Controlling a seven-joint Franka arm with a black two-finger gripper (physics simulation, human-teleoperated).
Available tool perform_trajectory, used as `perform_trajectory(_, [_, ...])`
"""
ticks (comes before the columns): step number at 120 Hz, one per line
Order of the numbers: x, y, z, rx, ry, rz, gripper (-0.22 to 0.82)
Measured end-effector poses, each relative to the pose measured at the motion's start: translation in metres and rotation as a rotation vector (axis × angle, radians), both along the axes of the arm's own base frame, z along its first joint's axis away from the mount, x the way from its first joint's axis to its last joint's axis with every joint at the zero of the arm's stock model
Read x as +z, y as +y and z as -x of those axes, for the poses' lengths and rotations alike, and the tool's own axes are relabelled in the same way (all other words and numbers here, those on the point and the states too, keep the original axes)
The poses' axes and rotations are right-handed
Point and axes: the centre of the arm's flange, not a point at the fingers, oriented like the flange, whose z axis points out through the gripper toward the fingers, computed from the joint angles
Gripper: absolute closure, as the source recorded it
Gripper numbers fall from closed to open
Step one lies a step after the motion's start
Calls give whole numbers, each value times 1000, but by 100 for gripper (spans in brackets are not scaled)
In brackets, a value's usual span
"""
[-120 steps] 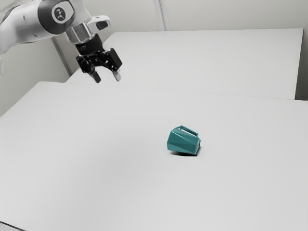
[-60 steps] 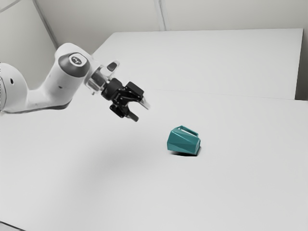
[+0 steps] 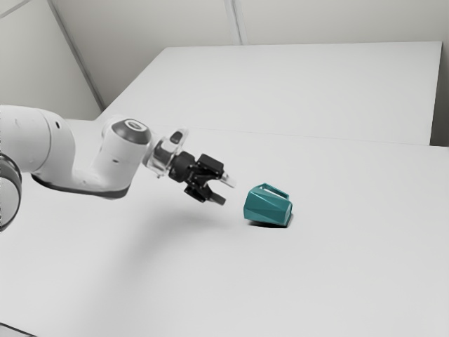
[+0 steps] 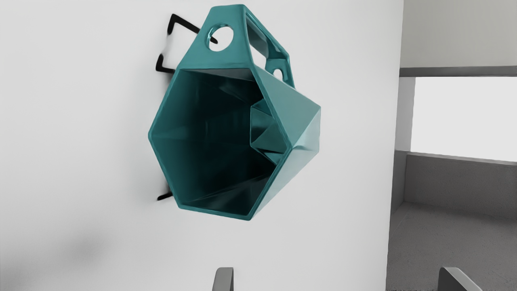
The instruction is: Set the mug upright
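My black gripper [image 3: 223, 191] hangs above the table, just to the exterior view's left of the mug, its fingers apart with nothing between them. The teal faceted mug [image 3: 266, 207] lies on its side, its handle up and its base toward the exterior view's right. In the wrist view the mug [image 4: 286, 93] turns its wide open mouth to the camera, showing the dark inside. Both fingertips of the gripper [image 4: 343, 279] stand wide apart there, short of the mug and not touching it.
The white table [image 3: 337, 281] runs around the mug, and a second white surface [image 3: 302, 91] rises behind it. In the wrist view a thin black outline [image 4: 186, 25] shows beside the mug's handle, and a grey floor [image 4: 456, 238] lies past the table's edge.
My arm has come down and toward the exterior view's right, bringing the gripper close to the mug. The mug has stayed where it was, on its side.
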Motion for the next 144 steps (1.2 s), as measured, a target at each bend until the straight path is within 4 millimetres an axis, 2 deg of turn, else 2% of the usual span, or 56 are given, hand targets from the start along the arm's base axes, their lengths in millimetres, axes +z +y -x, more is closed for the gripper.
perform_trajectory(12, [-10, -3, -4, -20, -27, 9, 6])
perform_trajectory(25, [-12, -8, -12, -41, -68, 18, 5])
perform_trajectory(77, [-35, -24, -33, -67, -58, 15, 3])
perform_trajectory(109, [-47, -38, -35, -86, -45, 17, 3])
perform_trajectory(144, [-47, -54, -36, -108, -47, 23, 3])
